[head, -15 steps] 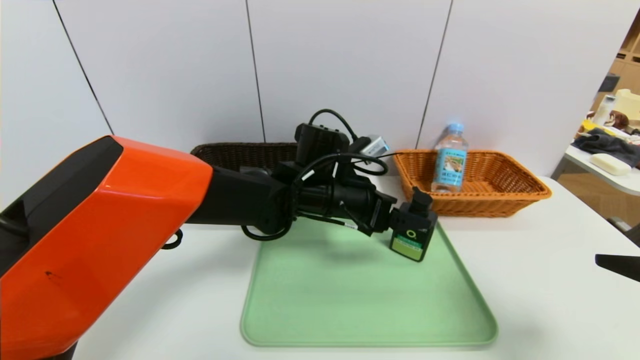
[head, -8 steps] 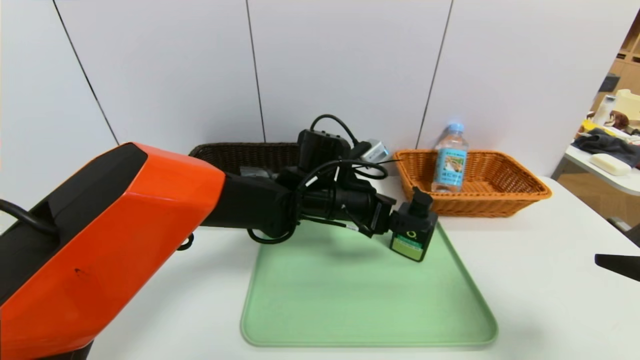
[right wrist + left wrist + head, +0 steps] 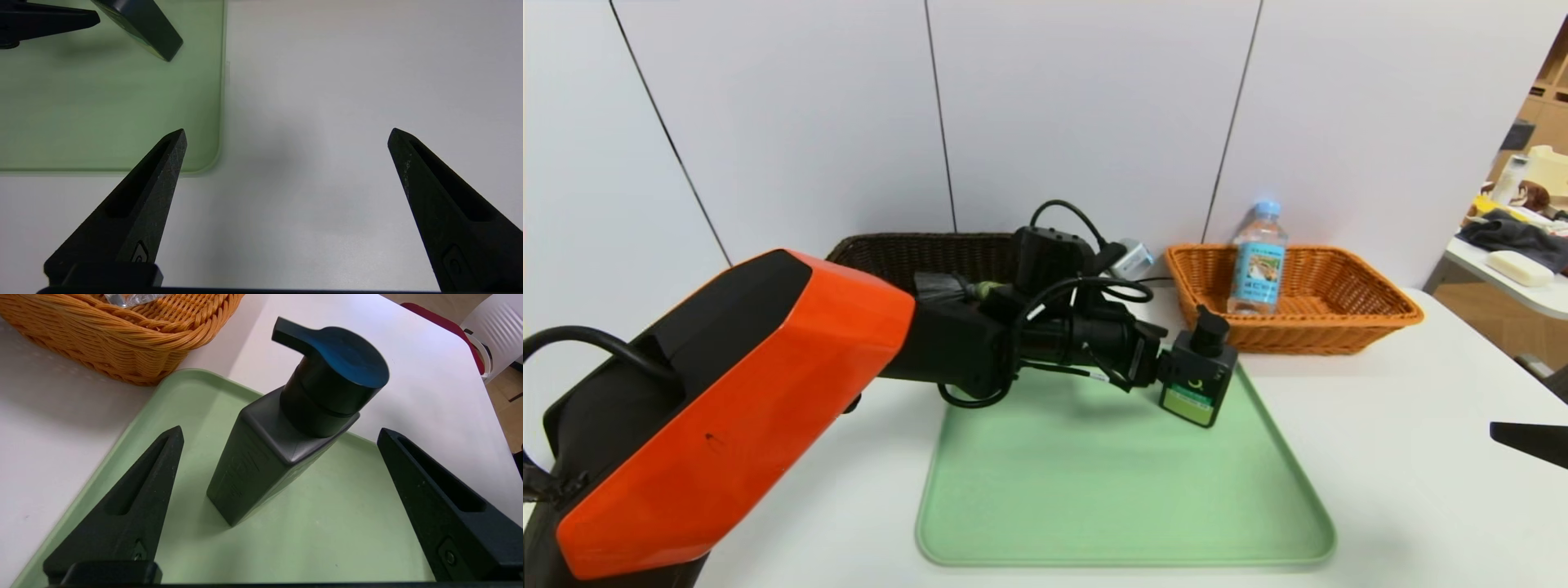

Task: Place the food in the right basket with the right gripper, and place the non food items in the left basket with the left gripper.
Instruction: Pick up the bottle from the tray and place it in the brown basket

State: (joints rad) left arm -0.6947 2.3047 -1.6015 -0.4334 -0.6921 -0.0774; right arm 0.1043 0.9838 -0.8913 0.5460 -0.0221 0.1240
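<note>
The black pump bottle (image 3: 1196,384) with its green label stands at the back right of the green tray (image 3: 1111,490). My left gripper (image 3: 1153,365) reaches it from the left and is open. In the left wrist view the pump bottle (image 3: 261,457) sits in the gap of the left gripper (image 3: 281,430), and neither finger touches it. The water bottle (image 3: 1258,261) stands upright in the orange basket (image 3: 1339,327). The scrub brush (image 3: 943,287) lies in the dark brown basket (image 3: 907,253), partly hidden by my arm. My right gripper (image 3: 288,131) hangs open over bare table, right of the tray.
The white table (image 3: 1421,490) carries the tray at its middle and both baskets along the back wall. The orange basket (image 3: 114,347) is close behind the pump bottle. A second table with clutter (image 3: 1515,245) stands at the far right.
The left arm's orange shell has swung right and lower, uncovering the brush in the dark basket. The left gripper and pump bottle have stayed almost where they were. The right gripper has not moved.
</note>
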